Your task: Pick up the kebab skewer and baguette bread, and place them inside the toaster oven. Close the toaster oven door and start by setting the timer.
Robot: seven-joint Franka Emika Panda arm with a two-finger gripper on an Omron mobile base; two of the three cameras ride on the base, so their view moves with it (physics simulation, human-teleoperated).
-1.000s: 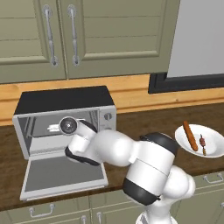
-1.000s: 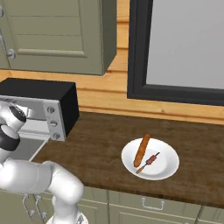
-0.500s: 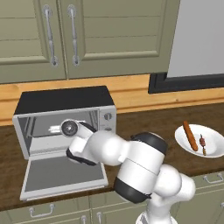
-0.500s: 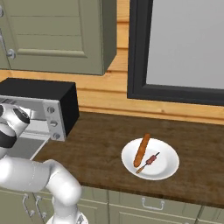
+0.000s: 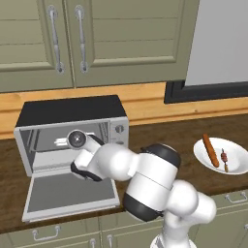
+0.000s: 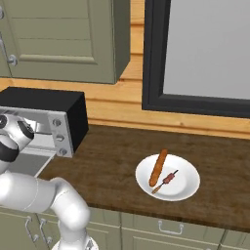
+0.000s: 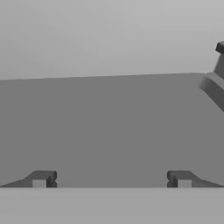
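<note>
The toaster oven [image 5: 72, 109] stands at the counter's left, its door [image 5: 72, 194] dropped flat toward me. My arm bends over that door, and the wrist is at the oven's mouth. In the hand view my gripper [image 7: 112, 178] is open, its fingertips [image 7: 43, 178] wide apart with nothing between them, facing a plain grey surface. Far to the right lies a white plate [image 5: 237, 147]. It carries the baguette bread [image 5: 210, 150] and the kebab skewer [image 5: 224, 159] side by side. From the right base view, the baguette bread [image 6: 158, 167] and kebab skewer [image 6: 167, 179] rest on the plate [image 6: 188, 183].
The oven's knobs [image 5: 119, 129] sit on its right panel, beside my forearm. Wall cabinets [image 5: 97, 38] hang above, and a dark-framed window [image 6: 205, 53] is at the right. Brown counter [image 6: 107, 166] stretches between the toaster oven [image 6: 49, 105] and the plate.
The arm's elbow and upper links have swung left toward the oven, while the wrist stays at its mouth. The gripper has stayed open.
</note>
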